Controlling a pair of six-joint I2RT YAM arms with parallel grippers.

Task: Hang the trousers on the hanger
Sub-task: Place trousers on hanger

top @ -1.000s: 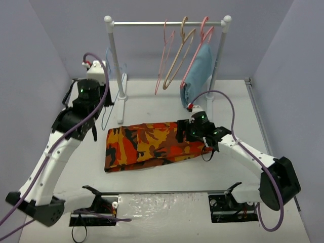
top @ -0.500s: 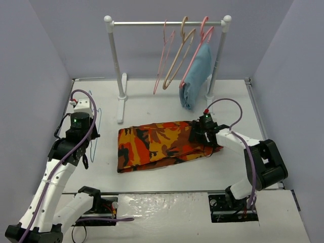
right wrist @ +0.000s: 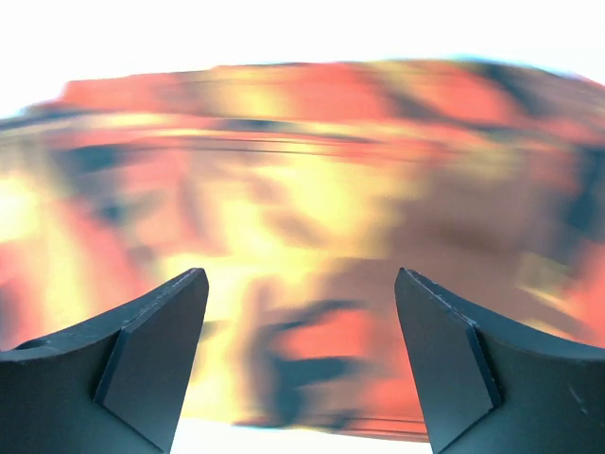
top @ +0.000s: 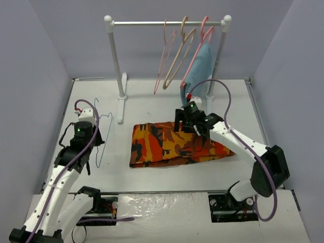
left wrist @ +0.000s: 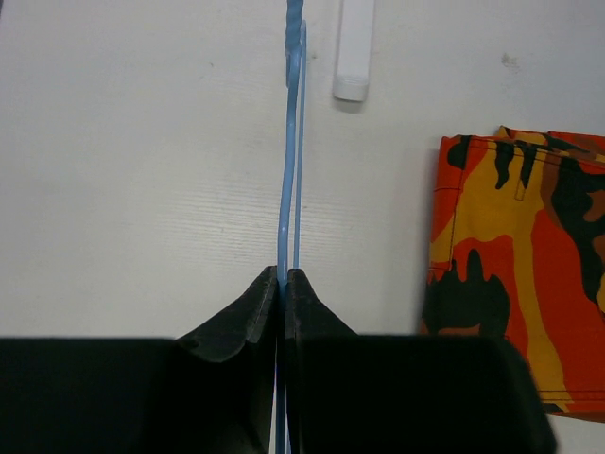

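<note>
On the surface (top: 152, 101), the trousers (top: 172, 144) and the hanger (left wrist: 285, 189) are kept apart; nothing is hung yet.
The trousers are laid folded mid-surface, the right tool (right wrist: 301, 279) held spread just over them. The hanger's wire is pinched by the left tool (left wrist: 282, 274), off to their left. Lifting and draping are judged to remain.

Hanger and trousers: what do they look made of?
Hanger: thin wire, probably metal with a smooth light-blue coating; the core can't be confirmed. Trousers: soft matte woven fabric with a printed camouflage pattern; stitched seams show in the left wrist view.
</note>
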